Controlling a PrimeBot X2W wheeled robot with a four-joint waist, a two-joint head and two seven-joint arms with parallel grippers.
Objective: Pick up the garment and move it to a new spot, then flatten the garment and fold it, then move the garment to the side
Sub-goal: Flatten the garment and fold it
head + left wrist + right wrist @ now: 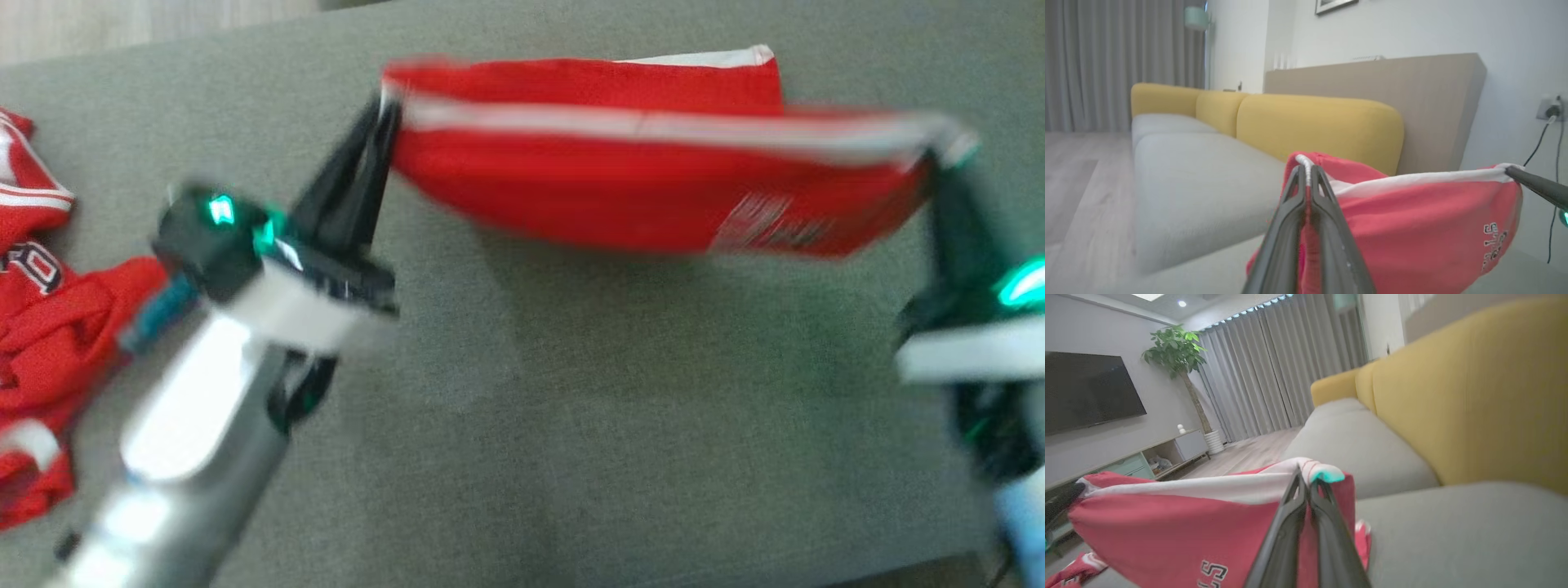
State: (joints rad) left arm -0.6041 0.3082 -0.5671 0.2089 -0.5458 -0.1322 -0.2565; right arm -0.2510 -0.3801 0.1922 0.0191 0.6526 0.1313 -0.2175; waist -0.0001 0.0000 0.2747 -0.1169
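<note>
The red garment [620, 188] hangs stretched over the grey seat [571, 425]. The left gripper [385, 110] pinches one end of its white-banded edge and the right gripper [939, 151] the other, both sets of fingers clamped tight on the cloth. A crumpled jersey [41, 327] lies well off to the left, and yellow cushions [1318, 126] stand behind.

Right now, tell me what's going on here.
The robot holds a red garment by its white-trimmed edge, stretched between both arms over the grey seat. The left gripper is shut on one corner, the right gripper on the other. The cloth sags between them, with lettering near the right end. A red heap lies crumpled on the seat at the robot's left.
</note>
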